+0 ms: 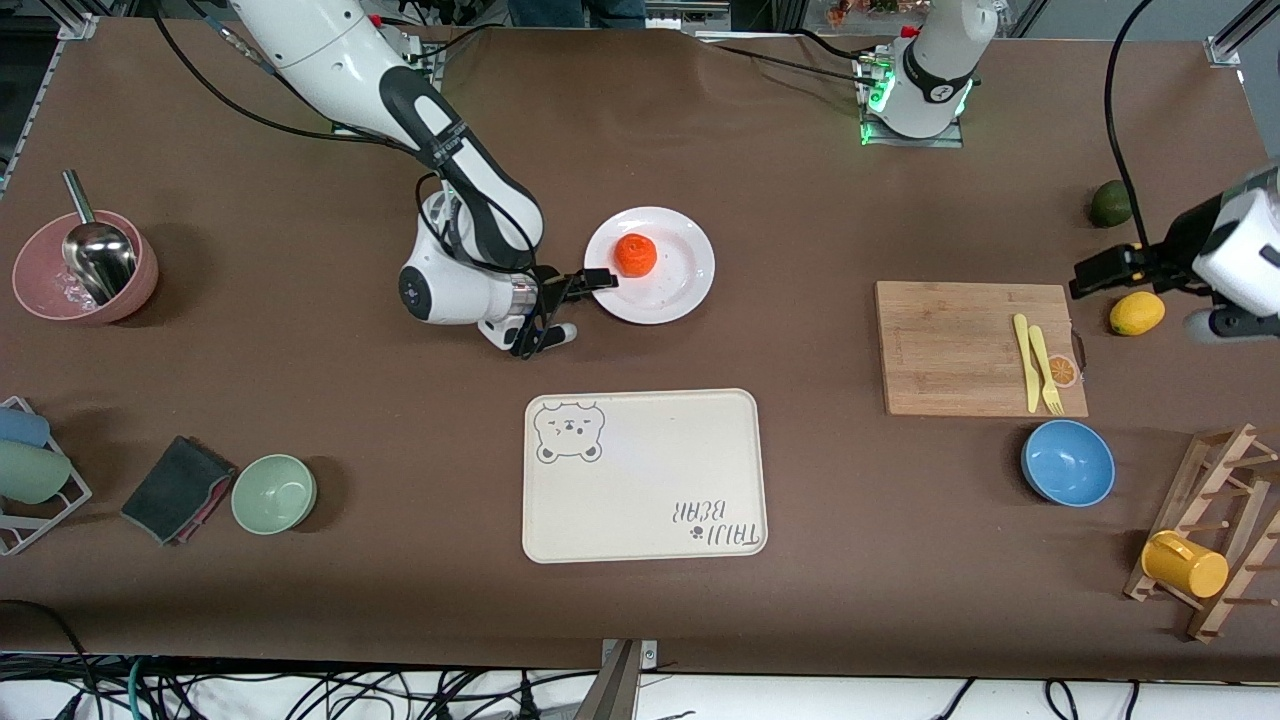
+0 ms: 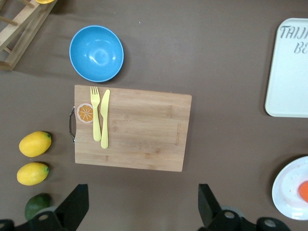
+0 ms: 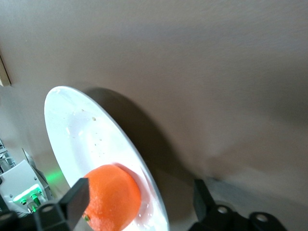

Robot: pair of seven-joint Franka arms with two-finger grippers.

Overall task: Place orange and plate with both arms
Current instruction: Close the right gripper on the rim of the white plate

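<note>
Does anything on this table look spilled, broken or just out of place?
Nothing looks spilled or broken. The orange sits on the white plate, and the right end effector straddles that plate's rim. The left end effector hangs open near a lemon. The only oddity: the bear tray shows its lettering upside down.

A wide table under a matte brown cloth [image 1: 300,360] fills the view; black cables [image 1: 300,690] tangle on the pale floor along its nearer edge; aluminium frame rails [image 1: 1235,35] flank the corners.
</note>
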